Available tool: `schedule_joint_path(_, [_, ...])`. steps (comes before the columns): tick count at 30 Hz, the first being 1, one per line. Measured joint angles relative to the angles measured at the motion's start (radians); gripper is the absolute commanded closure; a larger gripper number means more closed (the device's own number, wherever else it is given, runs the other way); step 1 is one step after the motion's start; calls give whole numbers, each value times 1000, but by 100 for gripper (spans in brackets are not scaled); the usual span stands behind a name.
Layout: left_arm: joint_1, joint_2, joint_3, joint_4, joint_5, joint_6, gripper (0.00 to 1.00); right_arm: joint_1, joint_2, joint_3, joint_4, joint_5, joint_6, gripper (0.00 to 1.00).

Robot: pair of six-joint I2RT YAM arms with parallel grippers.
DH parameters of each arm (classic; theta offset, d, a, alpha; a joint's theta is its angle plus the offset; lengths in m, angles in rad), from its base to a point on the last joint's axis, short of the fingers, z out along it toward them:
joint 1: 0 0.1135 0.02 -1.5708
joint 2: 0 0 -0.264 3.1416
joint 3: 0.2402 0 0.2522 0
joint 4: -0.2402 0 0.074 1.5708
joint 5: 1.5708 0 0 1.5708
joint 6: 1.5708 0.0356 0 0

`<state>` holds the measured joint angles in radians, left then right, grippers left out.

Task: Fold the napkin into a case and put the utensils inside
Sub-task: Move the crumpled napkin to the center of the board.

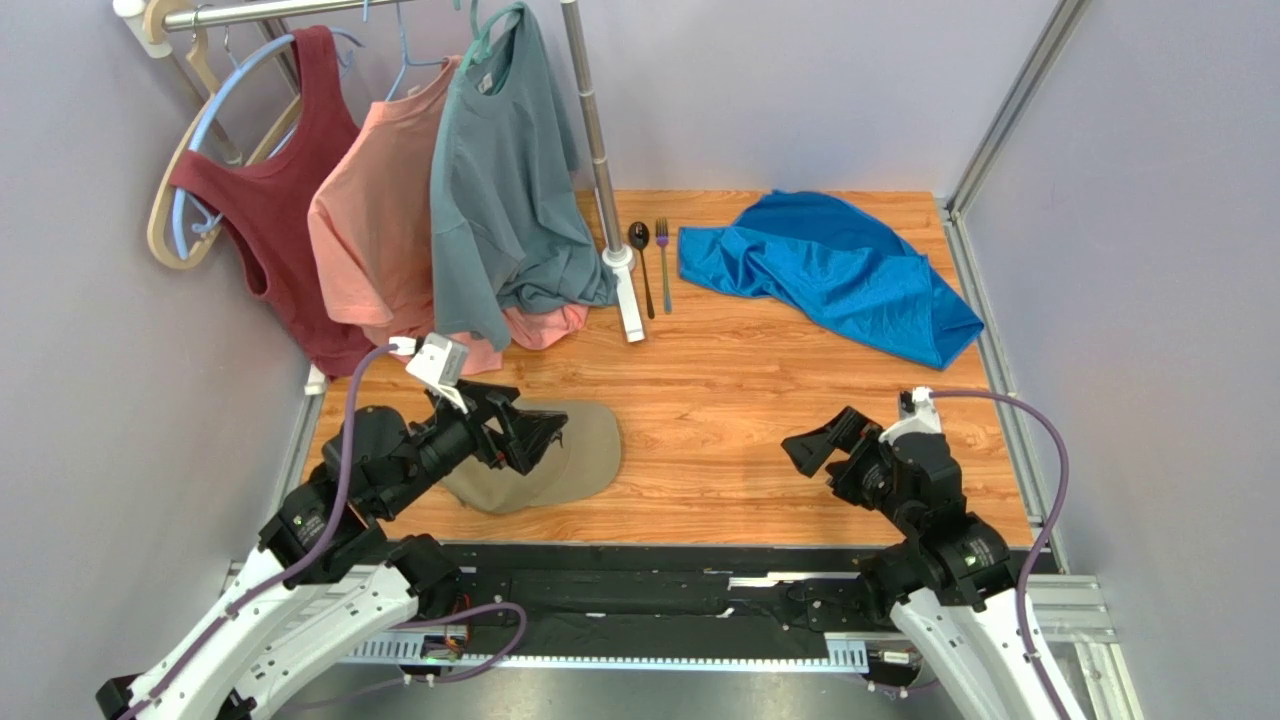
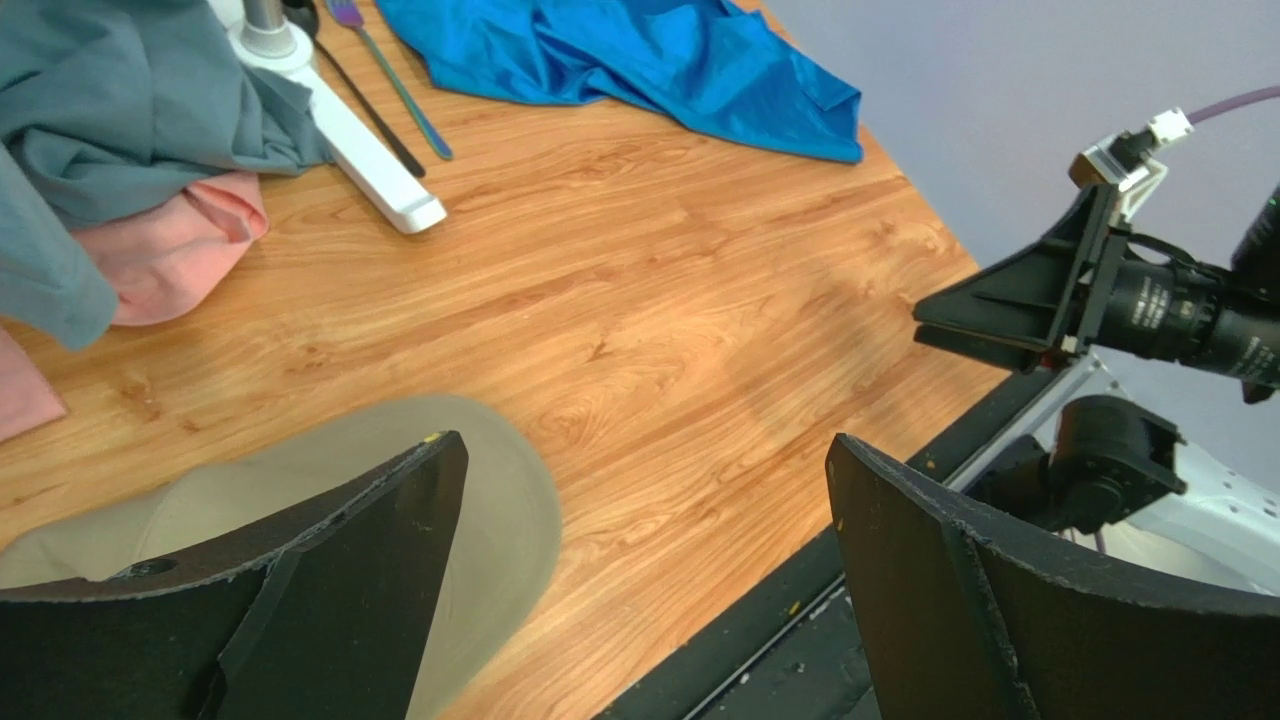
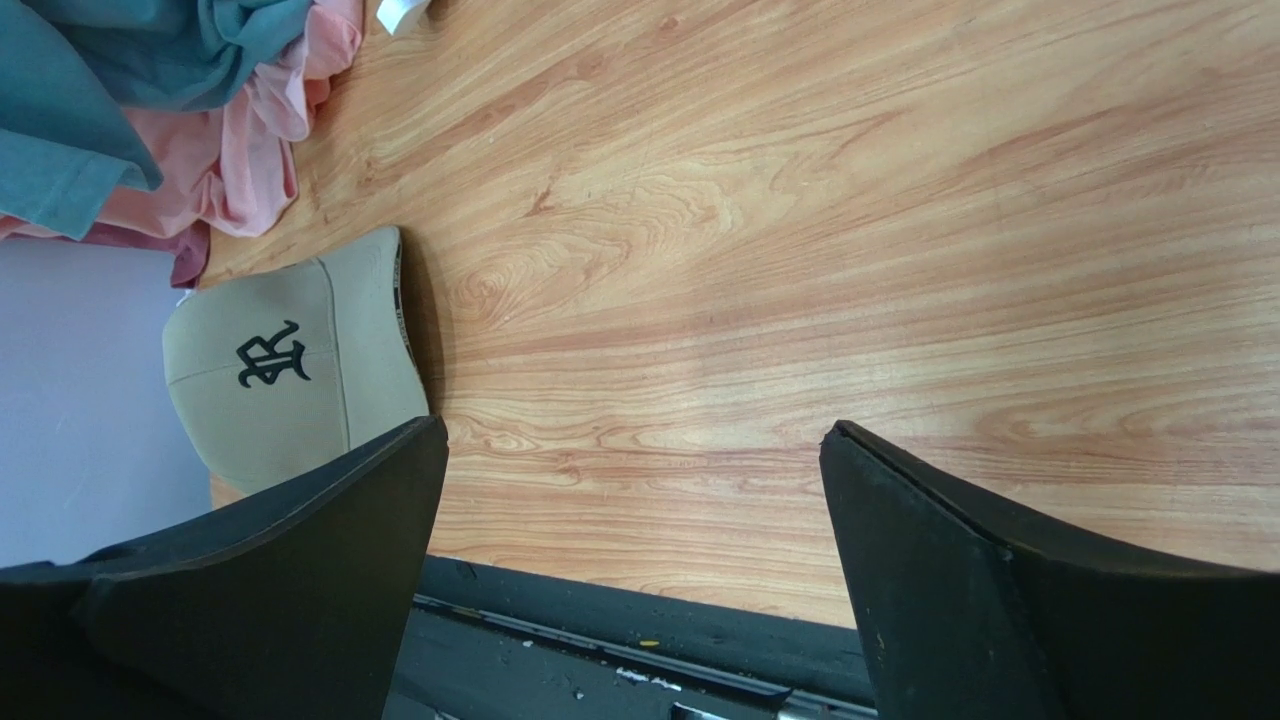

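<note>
Overhead, a wood-grain table (image 1: 721,405) is shown with both arms mounted at its near edge. The napkin (image 1: 827,270), a bright blue, slightly shiny cloth, is seen lying crumpled and unfolded at the far right of the table; no case has been formed from it. The utensils are laid side by side just left of the napkin, apart from it: the spoon (image 1: 643,270), dark-bowled, is placed just beside the white rack foot (image 1: 625,297), and the fork (image 1: 663,263), purplish-blue, is placed between the spoon and the cloth. The left gripper (image 2: 639,446) is held over the near left of the table with its jaws spread wide and nothing between them; a tan cap (image 1: 579,458) is partly covered beneath it. The right gripper (image 3: 633,429) is held over bare wood at the near right, its jaws likewise spread wide and nothing grasped. On the cap a black interlaced monogram (image 3: 274,357) is embroidered; its letters cannot be read with certainty. At the far left, a grey-teal T-shirt (image 1: 504,180), a pink top (image 1: 376,225) and a maroon tank top (image 1: 278,195) are hung on a rail. No other writing is legible.
</note>
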<state>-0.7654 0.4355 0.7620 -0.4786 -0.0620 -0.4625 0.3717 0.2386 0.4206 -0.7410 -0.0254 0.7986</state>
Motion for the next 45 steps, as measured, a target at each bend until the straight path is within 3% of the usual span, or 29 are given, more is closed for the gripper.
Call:
schedule_joint_path(7, [0,90,21,10,111,-2,2,0,261,114,18,33,-19,0])
schedule_joint_path(13, [0,292,100,34,220,1,9,-21,610,365,56,147,-100,0])
schedule_joint_path(19, [0,559,233,47,324,-1,21,-206,982,676,141,157,-207,6])
schedule_joint_path(22, [-4,654,248,71,356,-15,28,-258,1166,815,175,180,-263,18])
schedule_joint_path(26, [-24,790,294,84,351,-30,32,-268,1457,1043,216,180,-338,49])
schedule_joint_path(32, [-47,921,376,129,294,-31,32,-267,1858,1329,241,141,-404,51])
schedule_joint_path(38, [-49,956,381,177,235,-38,34,-267,2049,1393,249,115,-414,56])
schedule_joint_path(45, [-50,1048,431,172,185,-61,33,-253,2008,1333,225,82,-395,57])
